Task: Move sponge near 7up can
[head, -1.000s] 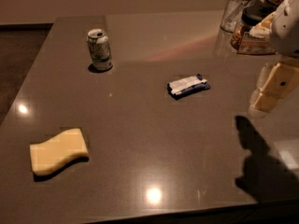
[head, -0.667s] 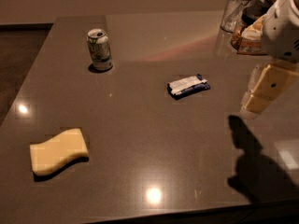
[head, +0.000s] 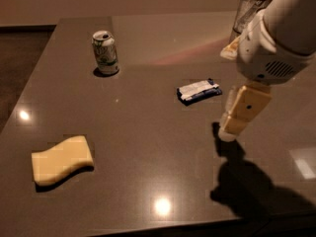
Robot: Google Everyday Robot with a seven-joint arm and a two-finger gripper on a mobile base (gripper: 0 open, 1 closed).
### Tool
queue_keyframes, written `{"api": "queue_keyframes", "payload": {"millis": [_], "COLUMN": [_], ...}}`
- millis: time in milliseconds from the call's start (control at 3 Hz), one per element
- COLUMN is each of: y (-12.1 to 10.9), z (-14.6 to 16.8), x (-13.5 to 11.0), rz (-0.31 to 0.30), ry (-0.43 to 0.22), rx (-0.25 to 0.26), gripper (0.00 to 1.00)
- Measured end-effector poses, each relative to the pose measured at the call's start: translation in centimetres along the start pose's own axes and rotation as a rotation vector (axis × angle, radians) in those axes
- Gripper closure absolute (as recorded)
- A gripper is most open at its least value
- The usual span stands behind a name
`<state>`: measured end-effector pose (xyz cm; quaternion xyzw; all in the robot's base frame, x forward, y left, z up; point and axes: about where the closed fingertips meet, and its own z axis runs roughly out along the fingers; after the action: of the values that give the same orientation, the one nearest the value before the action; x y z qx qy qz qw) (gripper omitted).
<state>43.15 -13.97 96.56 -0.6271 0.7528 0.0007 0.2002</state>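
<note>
The pale yellow sponge (head: 61,160) lies flat at the near left of the dark table (head: 148,147). The 7up can (head: 105,52) stands upright at the far left, well apart from the sponge. My gripper (head: 227,131) hangs from the white arm (head: 276,43) at the right, above the table, just right of and nearer than the blue-and-white packet. It is far from both the sponge and the can, and it holds nothing that I can see.
A small blue-and-white wrapped packet (head: 198,90) lies mid-table. A clear glass (head: 251,9) stands at the far right, partly behind the arm. The table's front edge runs along the bottom, with dark floor to the left.
The arm and gripper have moved left, further over the table, towards the packet. The sponge, the can and the packet have not moved.
</note>
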Motion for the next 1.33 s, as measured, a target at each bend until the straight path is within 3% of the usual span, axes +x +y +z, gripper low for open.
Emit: {"api": "queue_keyframes", "payload": {"millis": [333,667,1333], "y": [2.6,4.1,7.9], "z": [4.1,6.3,11.6], "x": [-4.8,-8.0,-16.7], "rz": [-0.040,-0.076,-0.199], "ry": [-0.094,-0.151,-0.267], "rx": [-0.071,-0.117,-0.235], "gripper": [0.00,0.00,0.00]}}
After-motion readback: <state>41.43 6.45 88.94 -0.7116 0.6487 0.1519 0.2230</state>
